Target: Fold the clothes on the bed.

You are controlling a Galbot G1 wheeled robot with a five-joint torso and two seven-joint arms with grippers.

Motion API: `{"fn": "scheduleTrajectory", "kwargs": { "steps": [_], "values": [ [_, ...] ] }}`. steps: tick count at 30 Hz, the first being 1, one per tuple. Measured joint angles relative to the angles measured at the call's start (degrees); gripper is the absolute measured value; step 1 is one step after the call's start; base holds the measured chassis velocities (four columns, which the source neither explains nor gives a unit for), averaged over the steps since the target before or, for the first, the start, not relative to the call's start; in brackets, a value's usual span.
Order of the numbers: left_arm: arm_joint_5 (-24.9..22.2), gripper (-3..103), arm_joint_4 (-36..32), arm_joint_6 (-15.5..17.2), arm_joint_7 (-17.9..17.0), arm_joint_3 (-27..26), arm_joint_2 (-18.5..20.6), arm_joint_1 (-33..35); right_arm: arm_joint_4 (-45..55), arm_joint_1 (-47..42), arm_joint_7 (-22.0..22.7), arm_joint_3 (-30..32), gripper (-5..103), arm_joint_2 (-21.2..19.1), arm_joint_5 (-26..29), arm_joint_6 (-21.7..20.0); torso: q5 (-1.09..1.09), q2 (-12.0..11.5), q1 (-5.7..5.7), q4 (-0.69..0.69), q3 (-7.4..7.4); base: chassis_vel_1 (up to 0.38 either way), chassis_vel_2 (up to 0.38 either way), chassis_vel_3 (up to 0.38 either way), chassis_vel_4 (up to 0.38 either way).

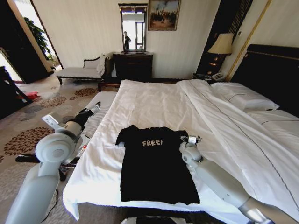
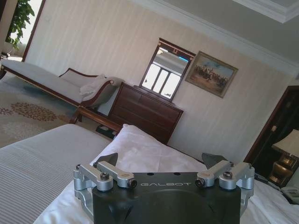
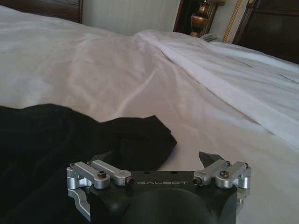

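Note:
The clothes are one black T-shirt [image 1: 154, 163] with white "FREE!" lettering, spread flat, chest up, near the foot of the white bed [image 1: 154, 100]. My right gripper [image 1: 190, 140] hovers low at the shirt's right sleeve [image 3: 140, 135]. In the right wrist view this gripper [image 3: 154, 157] is open, its fingertips [image 3: 208, 157] just short of the sleeve and holding nothing. My left gripper [image 1: 96, 107] is held out beside the bed's left edge, well away from the shirt. It is open and empty [image 2: 161, 158], above where the bed meets a bench.
A pale striped bench [image 1: 100, 114] stands along the bed's left side. The duvet [image 1: 224, 116] is folded back to the right, pillows [image 1: 245, 95] against the dark headboard [image 1: 275, 70]. A chaise lounge [image 1: 79, 71], dresser [image 1: 133, 65] and lamp [image 1: 222, 44] line the far wall.

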Motion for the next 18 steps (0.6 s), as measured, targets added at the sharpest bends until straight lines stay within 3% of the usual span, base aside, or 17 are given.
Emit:
{"fn": "scheduleTrajectory", "kwargs": {
  "steps": [10, 18],
  "values": [
    [0.10, 100, 0.06, 0.00, 0.07, -0.99, -0.01, 0.76, -3.28, 0.42, 0.13, -0.77, 100, 0.73, -2.95, -0.89, 0.00, 0.00, 0.00, 0.00, 0.00, 0.000, 0.000, 0.000, 0.000],
    [0.49, 100, 0.86, -0.01, 0.17, -0.28, -0.54, 0.22, -0.86, -3.89, 6.47, 4.61, 100, -2.30, -4.72, -3.85, 0.01, 0.00, 0.00, -0.02, 0.00, 0.000, 0.000, 0.000, 0.000]
  ]
}}
